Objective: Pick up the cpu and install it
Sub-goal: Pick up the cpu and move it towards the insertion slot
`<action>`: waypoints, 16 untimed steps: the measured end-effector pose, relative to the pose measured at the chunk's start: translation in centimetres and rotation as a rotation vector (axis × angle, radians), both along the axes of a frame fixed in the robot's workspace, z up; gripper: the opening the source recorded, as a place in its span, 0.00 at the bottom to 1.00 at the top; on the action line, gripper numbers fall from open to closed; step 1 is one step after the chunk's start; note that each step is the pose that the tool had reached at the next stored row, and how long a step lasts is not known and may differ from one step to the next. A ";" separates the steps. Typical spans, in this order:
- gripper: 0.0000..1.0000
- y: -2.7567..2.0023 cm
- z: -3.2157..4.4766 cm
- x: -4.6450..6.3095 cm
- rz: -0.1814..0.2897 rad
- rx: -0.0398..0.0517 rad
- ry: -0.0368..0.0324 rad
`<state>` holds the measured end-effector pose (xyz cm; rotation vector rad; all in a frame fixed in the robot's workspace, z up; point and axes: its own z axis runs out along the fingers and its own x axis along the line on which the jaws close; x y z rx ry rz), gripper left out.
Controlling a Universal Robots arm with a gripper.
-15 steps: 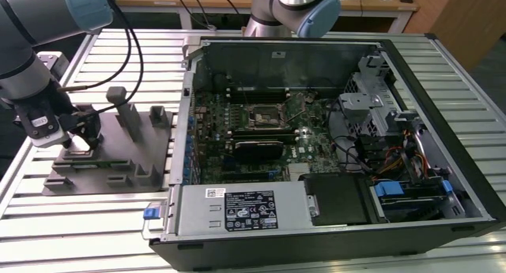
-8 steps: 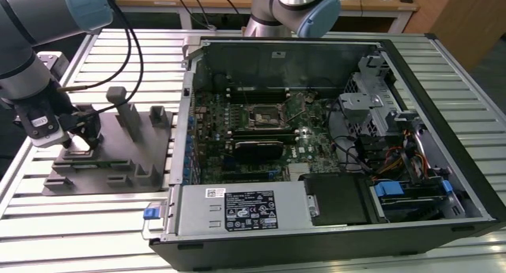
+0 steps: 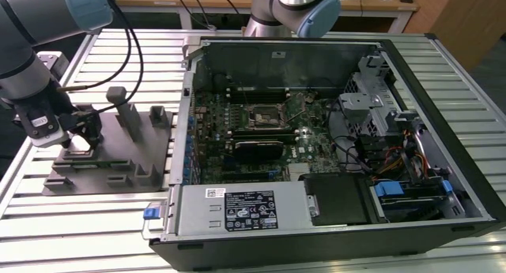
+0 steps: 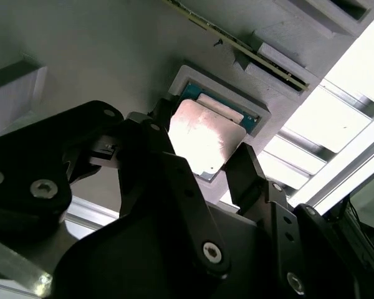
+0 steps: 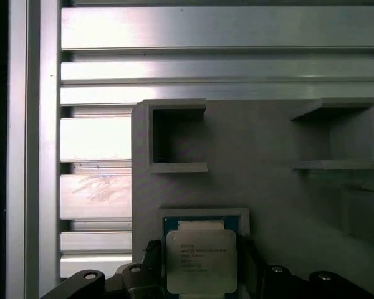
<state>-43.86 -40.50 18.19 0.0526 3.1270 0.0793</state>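
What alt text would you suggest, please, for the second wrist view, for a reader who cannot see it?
A silvery square cpu sits at a shallow recess in a grey plastic tray, with the black gripper reaching in on both sides of it from the foreground. Bright slats of the metal table show past the tray's edge.

Cpu [image 4: 206, 134]: silvery metal top, smooth and reflective.
Tray [image 5: 268, 187]: grey plastic, matt, faintly grainy.
Gripper [image 4: 204, 142]: black, smooth, low sheen, with bright metal screws [image 4: 212, 252].
Tabletop [image 5: 93, 137]: ribbed bare metal, brushed finish, light scuffing.
Computer case [image 3: 332, 66]: plain grey sheet metal inside; black, matt outer panels.
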 end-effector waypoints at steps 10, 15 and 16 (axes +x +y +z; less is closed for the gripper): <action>0.54 0.00 0.11 0.0 0.000 0.0000 0.0000; 0.54 0.00 0.86 0.0 0.000 -0.0001 0.0002; 0.54 0.00 1.53 0.0 0.000 0.0000 0.0000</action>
